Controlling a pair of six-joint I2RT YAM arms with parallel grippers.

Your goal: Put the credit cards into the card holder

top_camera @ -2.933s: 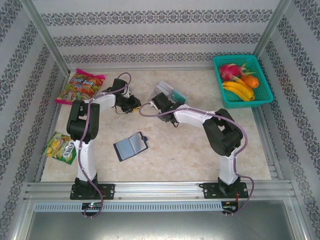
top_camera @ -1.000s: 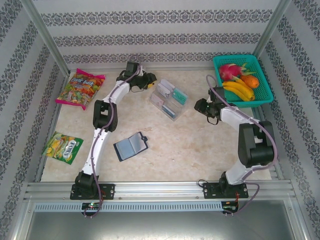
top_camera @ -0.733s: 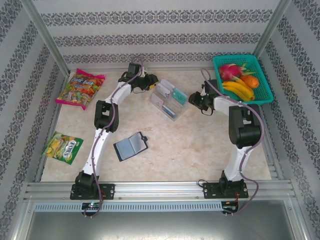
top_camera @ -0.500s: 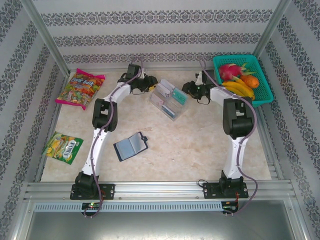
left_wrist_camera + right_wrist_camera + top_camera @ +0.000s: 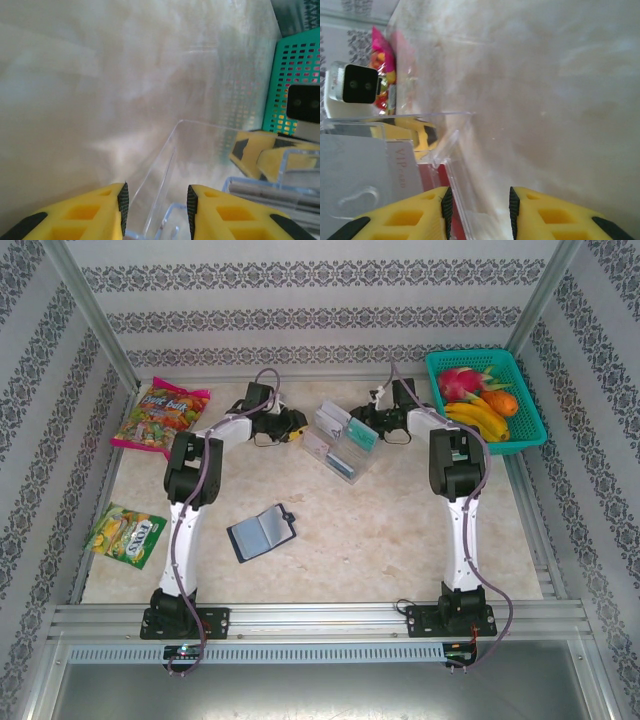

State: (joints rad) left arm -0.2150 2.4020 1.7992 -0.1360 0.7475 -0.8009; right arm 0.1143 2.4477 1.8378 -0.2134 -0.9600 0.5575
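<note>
left gripper (image 5: 155,199), right gripper (image 5: 480,199) flank clear tray (image 5: 338,448) — jaws parted astride walls

A pale marbled table (image 5: 400,530) bore a clear tray (image 5: 340,440) toward its far side. Right of the tray stood a teal basket (image 5: 528,430), left a pink sweets bag (image 5: 160,415); nearer, the open card holder (image 5: 262,532) and a green packet (image 5: 125,533).
</note>
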